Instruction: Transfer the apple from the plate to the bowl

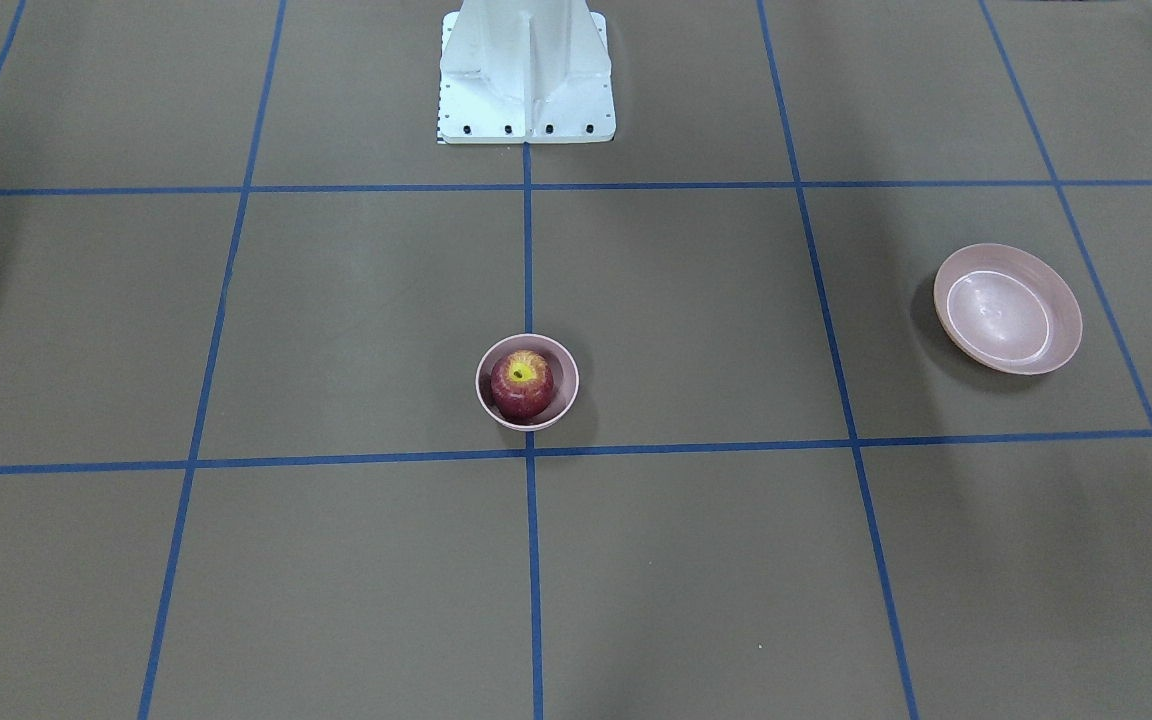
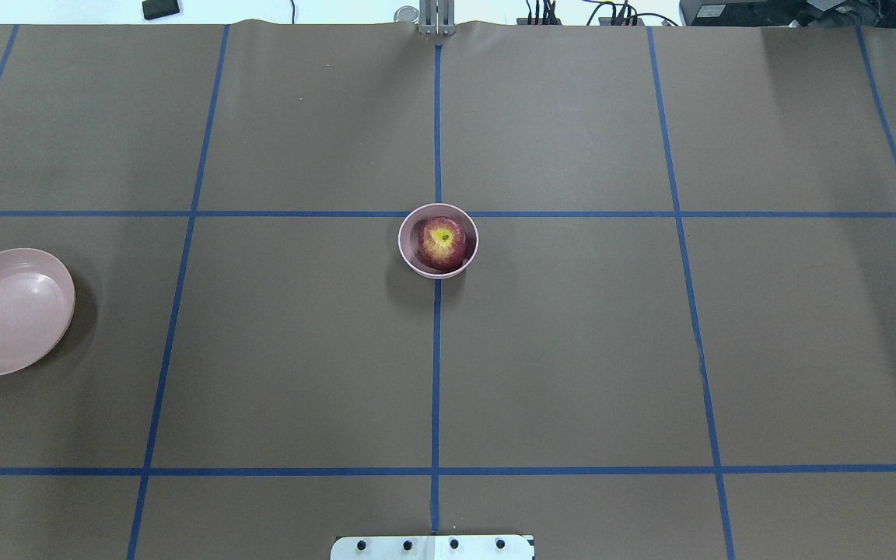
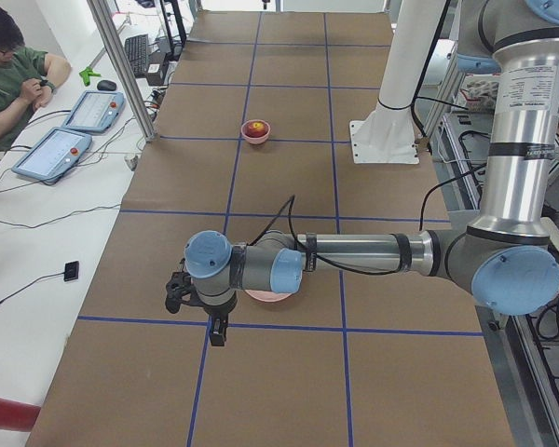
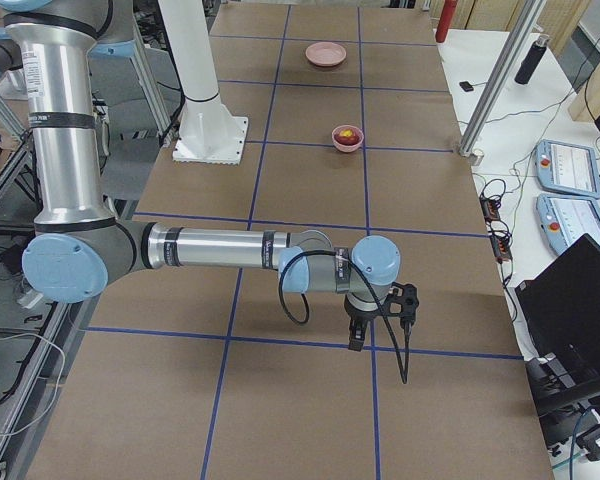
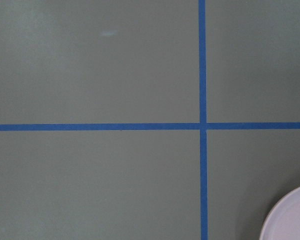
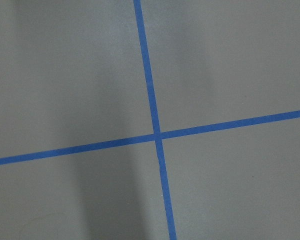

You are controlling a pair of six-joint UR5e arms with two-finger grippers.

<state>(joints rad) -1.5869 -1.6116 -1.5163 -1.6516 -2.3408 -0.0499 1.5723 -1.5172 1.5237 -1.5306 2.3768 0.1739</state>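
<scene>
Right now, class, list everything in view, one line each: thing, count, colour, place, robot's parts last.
Small deep pale pink bowl: one, pink, mid-table on a tape line.
Small dark red round apple: one, yellow-green stem patch, inside that bowl.
Wide shallow pale pink plate: one, pink, empty, toward the robot's left.
Brown paper-covered table: one, gridded with blue tape.
Person in green shirt: one, beside the table.
White mounting pedestal: one, robot's table edge.
Silver-and-blue left arm: one, above the plate; black left gripper, state unclear.
Matching right arm: one, over a tape crossing; black right gripper, state unclear.
</scene>
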